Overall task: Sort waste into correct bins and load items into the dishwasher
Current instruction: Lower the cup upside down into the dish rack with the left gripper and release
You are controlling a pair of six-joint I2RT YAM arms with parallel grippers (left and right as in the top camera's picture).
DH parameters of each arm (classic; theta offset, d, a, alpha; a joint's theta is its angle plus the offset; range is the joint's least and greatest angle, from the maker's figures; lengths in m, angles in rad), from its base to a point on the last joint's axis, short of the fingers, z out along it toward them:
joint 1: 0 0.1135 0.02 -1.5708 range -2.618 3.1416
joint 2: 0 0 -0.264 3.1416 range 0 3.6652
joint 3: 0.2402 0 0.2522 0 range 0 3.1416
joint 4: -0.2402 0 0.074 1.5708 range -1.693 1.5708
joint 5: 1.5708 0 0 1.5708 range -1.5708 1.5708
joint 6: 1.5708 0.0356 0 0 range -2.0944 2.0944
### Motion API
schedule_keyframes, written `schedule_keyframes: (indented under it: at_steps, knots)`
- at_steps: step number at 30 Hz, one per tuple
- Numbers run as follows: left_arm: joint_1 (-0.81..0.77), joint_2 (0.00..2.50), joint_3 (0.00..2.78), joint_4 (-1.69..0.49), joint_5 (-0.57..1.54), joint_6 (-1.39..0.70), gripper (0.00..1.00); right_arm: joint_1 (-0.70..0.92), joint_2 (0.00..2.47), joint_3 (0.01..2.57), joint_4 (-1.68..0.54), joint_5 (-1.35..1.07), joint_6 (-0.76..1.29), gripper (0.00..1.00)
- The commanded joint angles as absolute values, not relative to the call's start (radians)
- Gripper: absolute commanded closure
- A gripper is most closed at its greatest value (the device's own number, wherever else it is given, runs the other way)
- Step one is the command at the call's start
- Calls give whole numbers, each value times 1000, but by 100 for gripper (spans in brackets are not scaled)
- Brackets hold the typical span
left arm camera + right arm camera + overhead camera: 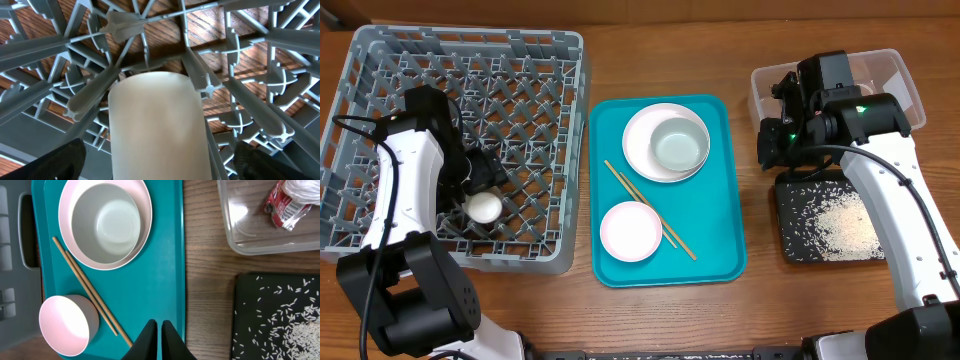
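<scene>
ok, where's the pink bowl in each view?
Overhead: pink bowl lower centre, on the teal tray, beside the chopsticks.
Left wrist: not in it; only rack and cup.
Right wrist: bottom left, on the tray.
Shared landmark: chopsticks, overhead and right wrist.

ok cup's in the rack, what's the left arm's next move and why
Probably close the left gripper on the white cup: its jaws stand open, the cup rests in the dish rack, and the pink bowl waits on the teal tray.
</scene>
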State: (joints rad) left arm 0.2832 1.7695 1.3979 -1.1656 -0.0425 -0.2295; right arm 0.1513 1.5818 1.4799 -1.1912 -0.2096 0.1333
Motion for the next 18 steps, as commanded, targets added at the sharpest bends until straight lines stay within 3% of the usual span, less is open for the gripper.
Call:
schedule_keyframes:
  at_steps: [1,6,10,14,16,18]
  knots:
    - [287,1751,1432,-1177,-51,-231,3,149,1563,1505,-1192,-203,130,93]
    - [287,1678,1450,-1177,-14,-218,6,149,1563,1505,-1193,-202,130,93]
    - [285,1577,1451,-1176,134,-179,24,149,1563,1505,-1193,-202,130,92]
    - [230,1524,1449,-1261,150,-175,79,149,1563,1505,-1192,-202,130,92]
    - [196,1531,1432,-1295,89,-180,92,149,1563,1505,-1192,-202,130,92]
    - [169,1545,1395,-1298,39,-181,92,149,1563,1505,-1192,-202,130,92]
